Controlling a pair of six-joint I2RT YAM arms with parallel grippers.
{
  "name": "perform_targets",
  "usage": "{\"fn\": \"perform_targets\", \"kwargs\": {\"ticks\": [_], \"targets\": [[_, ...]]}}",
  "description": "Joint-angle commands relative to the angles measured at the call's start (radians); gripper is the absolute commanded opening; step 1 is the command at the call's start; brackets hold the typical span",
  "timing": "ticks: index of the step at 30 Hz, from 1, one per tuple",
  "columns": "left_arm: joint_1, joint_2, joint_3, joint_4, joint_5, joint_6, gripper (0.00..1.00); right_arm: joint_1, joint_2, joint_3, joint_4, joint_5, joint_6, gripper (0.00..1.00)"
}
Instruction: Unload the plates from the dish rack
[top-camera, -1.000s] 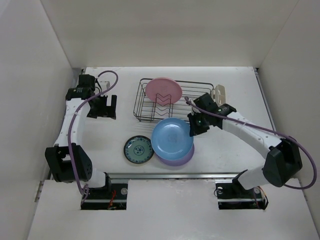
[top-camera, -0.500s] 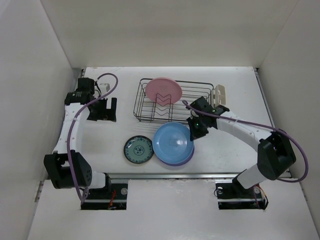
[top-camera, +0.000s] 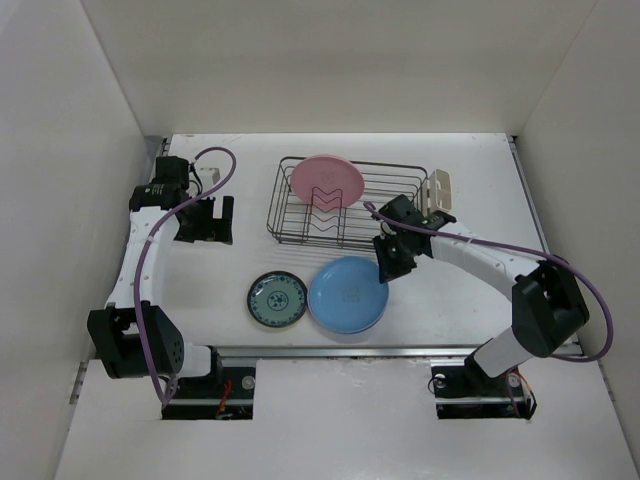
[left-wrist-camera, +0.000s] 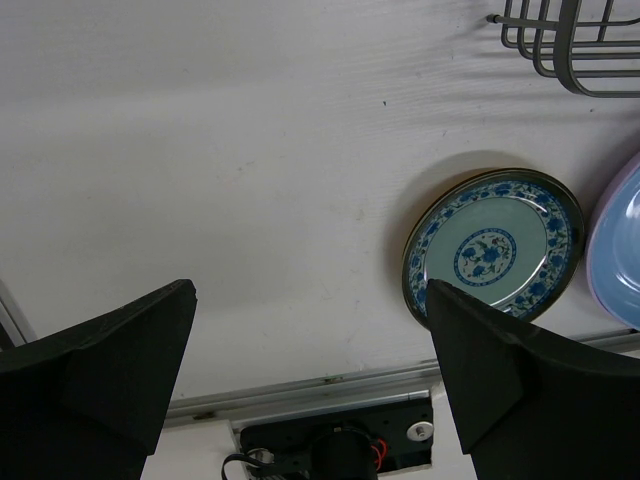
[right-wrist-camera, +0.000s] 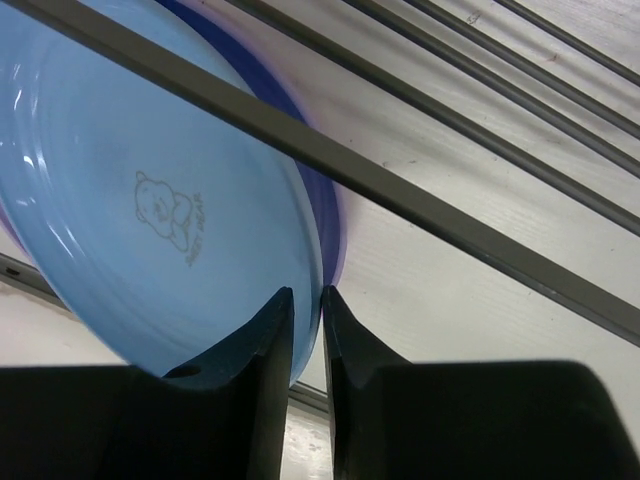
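Counting outward, I have the teal plate (top-camera: 277, 299) and light blue plate (top-camera: 345, 296) on the surface (top-camera: 450, 300), the blue's rim just released by the right gripper (right-wrist-camera: 305, 300). The left gripper (top-camera: 205, 218) gapes empty; only the pink plate (top-camera: 327, 181) stands in the dish rack (top-camera: 385, 165).

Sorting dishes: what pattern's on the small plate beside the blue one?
The small plate is pale teal with blue floral border; clearest in left wrist view.

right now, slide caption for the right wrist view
Right gripper releases the light blue plate's rim over the lavender plate, behind dish rack wires
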Motion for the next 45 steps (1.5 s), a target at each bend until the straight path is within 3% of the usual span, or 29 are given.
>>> {"fn": "perform_targets", "kwargs": {"ticks": [1, 14, 34, 37, 41, 45], "targets": [[0.003, -0.038, -0.005, -0.015, 0.006, 0.012, 0.99, 0.012, 0.000, -0.002, 0.027, 0.007, 0.012, 0.25], [0.003, -0.038, -0.014, -0.015, 0.006, 0.012, 0.99, 0.021, -0.010, 0.007, 0.007, 0.025, 0.021, 0.45], [0.003, -0.029, -0.023, -0.015, -0.003, 0.021, 0.99, 0.050, -0.059, 0.208, -0.054, 0.059, -0.020, 0.46], [0.003, -0.020, -0.023, -0.006, -0.003, 0.021, 0.99, 0.050, -0.059, 0.267, -0.036, 0.115, -0.043, 0.64], [0.003, -0.009, -0.014, -0.006, -0.003, 0.021, 0.99, 0.050, -0.005, 0.392, 0.056, 0.256, -0.074, 0.77], [0.003, 0.002, 0.004, -0.017, -0.003, 0.021, 0.99, 0.050, 0.122, 0.557, 0.122, 0.372, -0.117, 0.80]]}}
